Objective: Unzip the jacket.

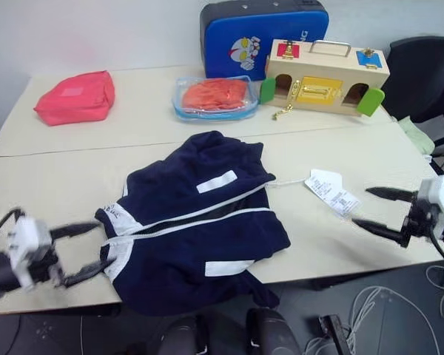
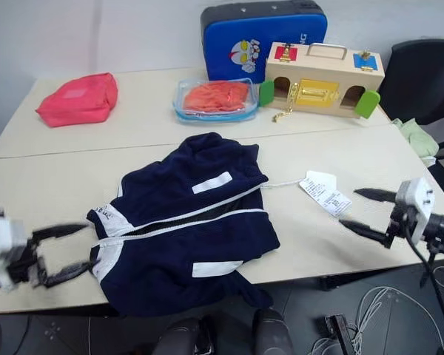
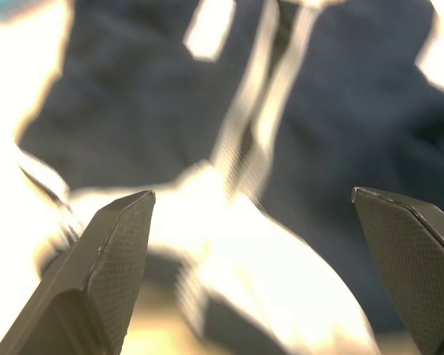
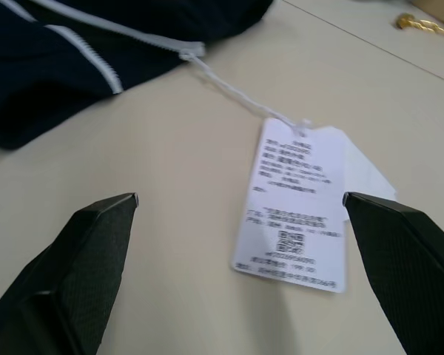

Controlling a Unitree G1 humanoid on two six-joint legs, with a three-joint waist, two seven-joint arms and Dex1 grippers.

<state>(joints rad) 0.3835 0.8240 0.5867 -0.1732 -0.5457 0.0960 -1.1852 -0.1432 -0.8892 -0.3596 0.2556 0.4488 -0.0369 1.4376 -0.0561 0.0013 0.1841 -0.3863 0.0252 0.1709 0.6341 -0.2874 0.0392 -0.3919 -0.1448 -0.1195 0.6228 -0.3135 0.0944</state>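
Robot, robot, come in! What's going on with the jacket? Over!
Both claws open, left, right, holding nothing. Jacket flat on table, zipper parted. Nothing in the way.

We see the navy jacket point(image 1: 196, 222) lying crumpled on the tabletop point(image 1: 59, 185); its white zipper point(image 1: 200, 214) parted; paper tags point(image 1: 331, 191) alongside.

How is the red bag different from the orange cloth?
The red bag lies bare near the table's far left corner; the orange cloth sits inside a clear bag near the middle. The red bag is bigger and puffy; the orange cloth looks flatter and crinkled. Both are soft and lie beyond the jacket.
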